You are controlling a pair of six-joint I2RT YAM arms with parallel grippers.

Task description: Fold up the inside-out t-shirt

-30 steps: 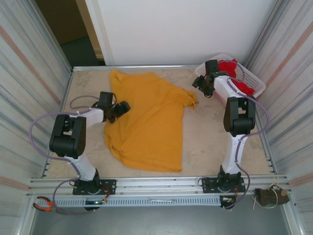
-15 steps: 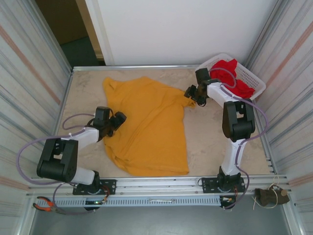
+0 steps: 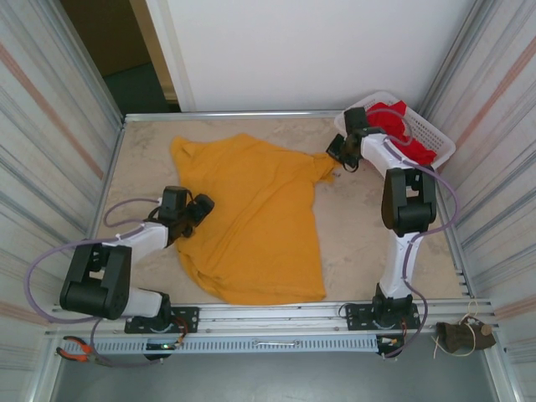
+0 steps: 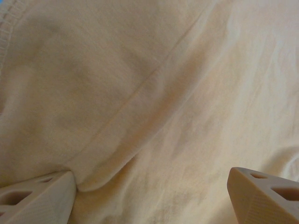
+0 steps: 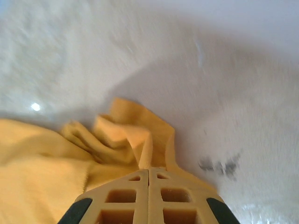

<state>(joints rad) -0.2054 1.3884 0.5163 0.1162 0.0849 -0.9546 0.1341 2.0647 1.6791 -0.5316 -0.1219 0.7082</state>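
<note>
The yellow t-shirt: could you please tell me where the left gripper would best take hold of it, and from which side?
Probably the raised fold at the left edge of the t-shirt, pinched at a slant from the left. The cloth has wrinkles elsewhere too, while this ridge stands up between the fingers of the open left gripper, close to one of them.

In the left wrist view the shirt (image 4: 154, 93) ran off all four edges. The left gripper (image 4: 149, 193) had its spread fingers (image 4: 37, 196) cut off at the two lower corners. In the right wrist view the right gripper (image 5: 148, 177) was cropped by the bottom edge, and its closed fingers hid how much cloth they pinched. The table (image 5: 224, 70) was blurred there, with a dark smudge (image 5: 219, 164) too soft to identify. From above, the right arm (image 3: 408, 197) covered part of the basket (image 3: 442, 144). A brown object (image 3: 465, 337) at lower right was too small to name.
</note>
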